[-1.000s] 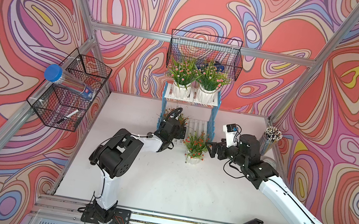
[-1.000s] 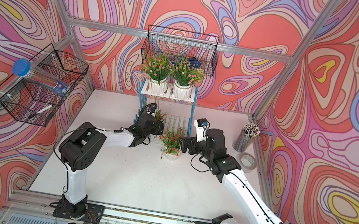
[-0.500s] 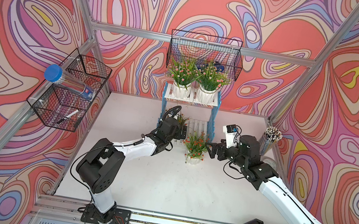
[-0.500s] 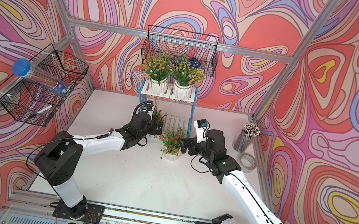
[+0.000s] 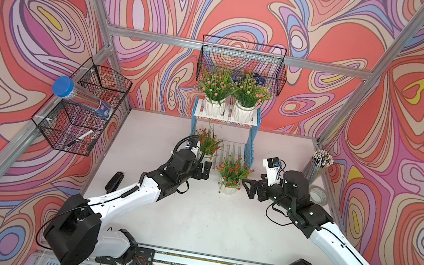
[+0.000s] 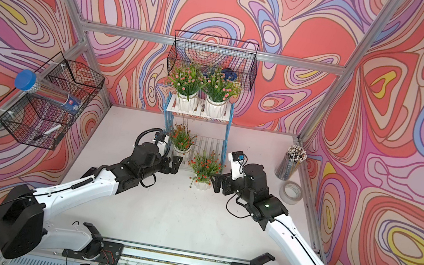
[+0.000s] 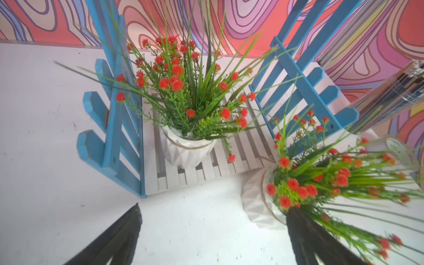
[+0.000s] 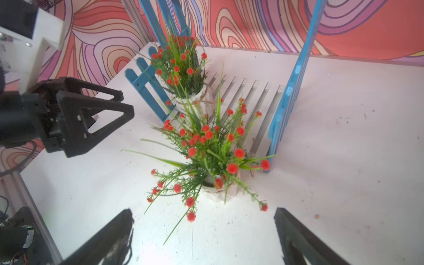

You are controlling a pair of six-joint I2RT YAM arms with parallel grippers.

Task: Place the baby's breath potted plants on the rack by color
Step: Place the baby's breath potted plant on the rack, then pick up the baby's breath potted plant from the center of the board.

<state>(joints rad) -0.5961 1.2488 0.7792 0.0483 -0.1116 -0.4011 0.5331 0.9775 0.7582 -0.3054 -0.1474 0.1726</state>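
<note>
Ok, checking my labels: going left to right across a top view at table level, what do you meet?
Small black object, left gripper, nearer red-flowered plant, right gripper, cup of pencils.

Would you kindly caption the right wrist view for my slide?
Open right gripper faces a red-flowered plant standing on the table, its twin already on the lower tier of the rack.

No readable text; label (image 5: 102,112) on clear tube (image 5: 84,99) in wire basket (image 5: 69,130), well left of left gripper (image 5: 206,167), too small to read
</note>
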